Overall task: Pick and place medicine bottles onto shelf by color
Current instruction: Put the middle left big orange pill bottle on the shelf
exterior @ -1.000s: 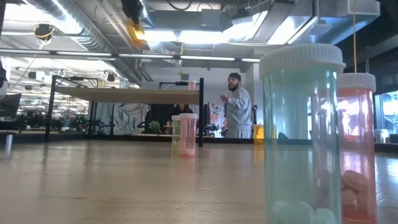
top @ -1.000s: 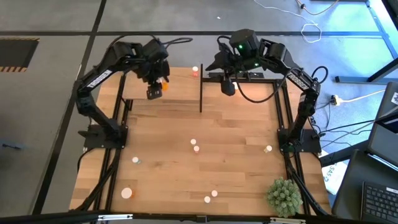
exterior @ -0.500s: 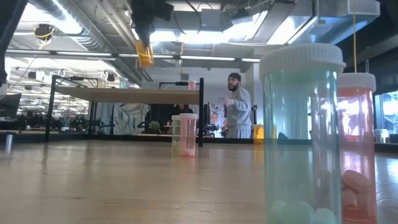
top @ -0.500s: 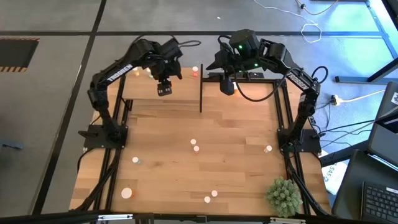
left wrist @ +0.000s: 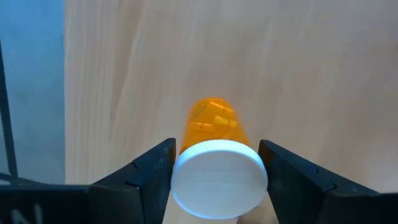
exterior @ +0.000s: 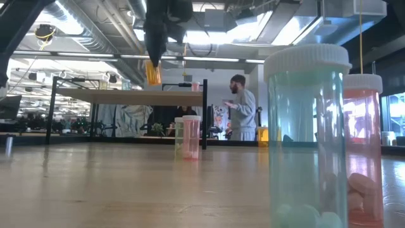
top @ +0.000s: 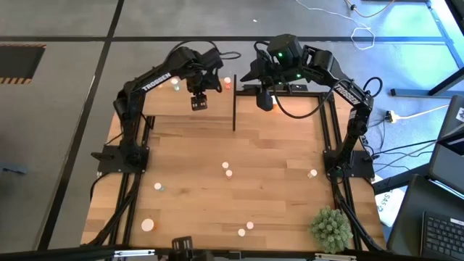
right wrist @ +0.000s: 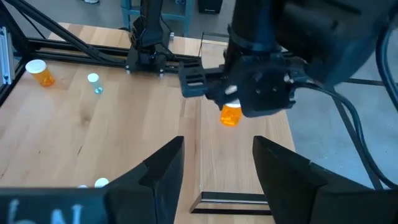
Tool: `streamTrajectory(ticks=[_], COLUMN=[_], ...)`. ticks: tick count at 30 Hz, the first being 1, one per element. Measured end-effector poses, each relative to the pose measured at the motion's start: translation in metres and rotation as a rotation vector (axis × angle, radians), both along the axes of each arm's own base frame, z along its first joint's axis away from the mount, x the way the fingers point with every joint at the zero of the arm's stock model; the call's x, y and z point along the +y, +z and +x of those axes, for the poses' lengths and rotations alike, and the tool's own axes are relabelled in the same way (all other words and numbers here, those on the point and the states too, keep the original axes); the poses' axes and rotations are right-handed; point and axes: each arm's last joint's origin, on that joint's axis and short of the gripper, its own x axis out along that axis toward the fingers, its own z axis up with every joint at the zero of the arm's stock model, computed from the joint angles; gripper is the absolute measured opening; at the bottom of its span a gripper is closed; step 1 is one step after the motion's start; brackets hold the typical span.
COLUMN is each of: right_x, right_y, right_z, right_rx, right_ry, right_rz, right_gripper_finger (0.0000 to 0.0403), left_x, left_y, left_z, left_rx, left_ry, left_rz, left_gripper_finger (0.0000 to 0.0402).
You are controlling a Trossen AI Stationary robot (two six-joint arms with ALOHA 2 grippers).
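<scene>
My left gripper (top: 199, 102) hangs above the light wooden shelf (top: 163, 109) at the table's far side, shut on an orange medicine bottle (left wrist: 213, 122) with a white cap. The low view shows that bottle (exterior: 152, 72) just above the shelf top (exterior: 126, 96). A reddish bottle (top: 228, 82) stands on the shelf. My right gripper (top: 266, 98) waits open near the far edge, right of the shelf's black post (top: 234, 112); nothing is between its fingers (right wrist: 163, 168). Several small bottles (top: 228, 170) stand on their bases on the table. My left gripper pinches the orange bottle's white cap (left wrist: 181, 178) between its two fingers, one on each side. The fingers come from above, pointing steeply down. The bottle hangs below them, cap up and nearly upright, clear of the shelf.
A spiky green plant ball (top: 331, 228) sits at the near right corner. Loose bottles stand at the near left (top: 148, 225), near middle (top: 246, 229) and right (top: 312, 173). Close to the low camera stand a teal bottle (exterior: 307, 139) and a red one (exterior: 364, 152). A person (exterior: 240, 114) stands in the room beyond.
My left gripper has carried the orange bottle toward the table's right edge and downward, closer to the shelf top, staying shut on it. My right arm has kept still.
</scene>
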Motion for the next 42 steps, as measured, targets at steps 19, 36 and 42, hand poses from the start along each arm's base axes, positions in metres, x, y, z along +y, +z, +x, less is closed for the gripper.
streamTrajectory(ticks=[19, 36, 42], right_x=[-0.004, -0.004, -0.004], right_y=[0.002, 0.002, 0.002], right_z=[0.000, 0.001, 0.001], right_rx=[0.004, 0.001, 0.000], right_ry=[-0.117, -0.115, -0.115], right_rz=[-0.082, -0.082, -0.082], right_gripper_finger=[0.0193, 0.0193, 0.0193], left_x=[0.012, 0.012, 0.011], left_y=[-0.009, -0.009, -0.009], left_z=[0.000, 0.001, 0.002], left_rx=[0.018, 0.004, -0.026], left_ry=[0.025, 0.025, 0.015], left_rz=[-0.023, -0.014, -0.051], left_gripper_finger=[0.0218, 0.0218, 0.0218])
